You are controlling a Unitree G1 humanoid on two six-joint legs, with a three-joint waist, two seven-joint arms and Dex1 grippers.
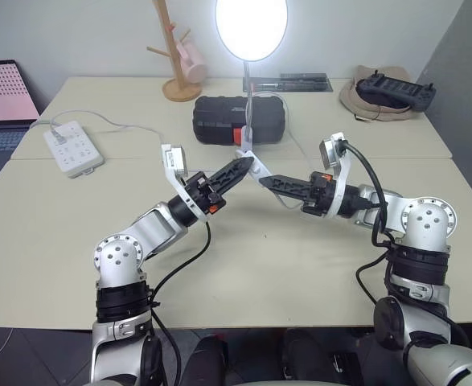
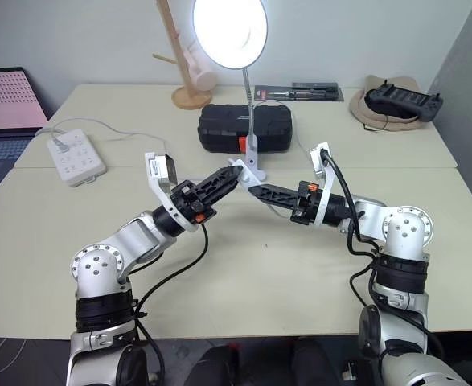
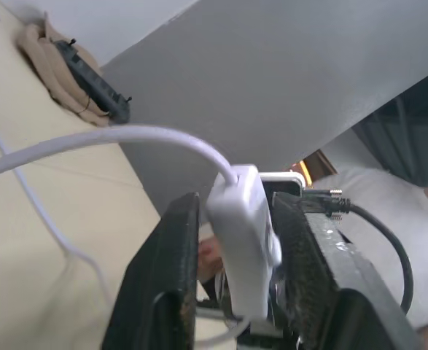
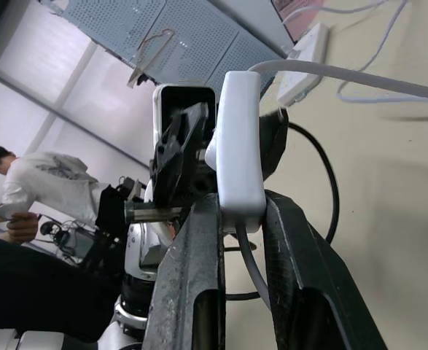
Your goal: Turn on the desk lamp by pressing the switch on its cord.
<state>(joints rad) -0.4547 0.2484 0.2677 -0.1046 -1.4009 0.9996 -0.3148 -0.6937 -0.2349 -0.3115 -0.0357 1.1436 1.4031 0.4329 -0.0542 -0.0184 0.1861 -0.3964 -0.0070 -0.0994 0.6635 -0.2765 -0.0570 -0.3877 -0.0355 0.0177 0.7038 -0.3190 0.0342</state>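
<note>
The table (image 1: 244,265) carries it all, so start there: two cream tops butted together, the seam running side to side just behind the arms. On the far top, near its front edge, the desk lamp (image 1: 252,28) is glowing bright white, its thin neck dropping to a clip base on the near side of a black case (image 1: 240,119). By that glow I'd judge the press has already landed.

Out at the far left edge sits a white power strip (image 1: 74,148); at the far right corner a tan hat with a black controller on it (image 1: 387,92); a wooden mug tree (image 1: 175,56) stands at the back edge beyond the lamp.

Now the centre, above the seam, raised clear of the tabletop: the right gripper (image 1: 261,178) is pinching the switch (image 4: 237,146) from one side, steadying it in mid-air, probably so the other arm has something firm to push against. The left gripper (image 1: 248,165) has its black fingers (image 3: 159,292) part-spread astride the same white switch, bracketing it; whether they grip I can't tell.

The cord (image 3: 111,142) arcs away from the switch's top end.

Writing? The strip's sockets and the case's red latch show no lettering I can read.
</note>
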